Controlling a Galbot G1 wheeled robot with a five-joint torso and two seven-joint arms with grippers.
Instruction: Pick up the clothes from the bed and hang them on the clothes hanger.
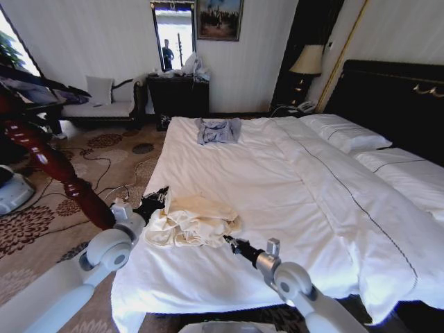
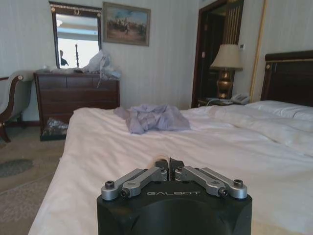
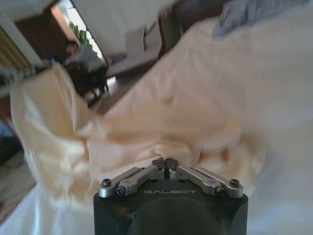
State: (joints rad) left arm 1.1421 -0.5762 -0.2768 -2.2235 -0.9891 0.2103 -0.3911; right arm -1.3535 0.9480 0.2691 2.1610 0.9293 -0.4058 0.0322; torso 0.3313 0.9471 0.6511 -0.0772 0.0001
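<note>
The clothes (image 1: 198,218), a crumpled pale cream-yellow garment, lie on the white bed (image 1: 229,173) near its front left corner. My left gripper (image 1: 161,196) is at the garment's left edge. In the left wrist view this gripper (image 2: 169,163) is shut, with a scrap of cream fabric between the tips. The right wrist view shows that side of the clothes (image 3: 146,132) lifted up off the sheet. My right gripper (image 1: 227,240) is at the garment's near right edge, and its fingertips (image 3: 166,162) meet against the fabric. The clothes hanger is in view on the left.
A small blue-grey garment (image 1: 218,130) lies at the far end of the bed. The clothes hanger's thick reddish-brown wooden post (image 1: 52,163) leans on the left over patterned carpet with cables (image 1: 104,166). A dark dresser (image 1: 177,96), an armchair (image 1: 97,107) and a lamp (image 1: 306,61) stand by the far wall.
</note>
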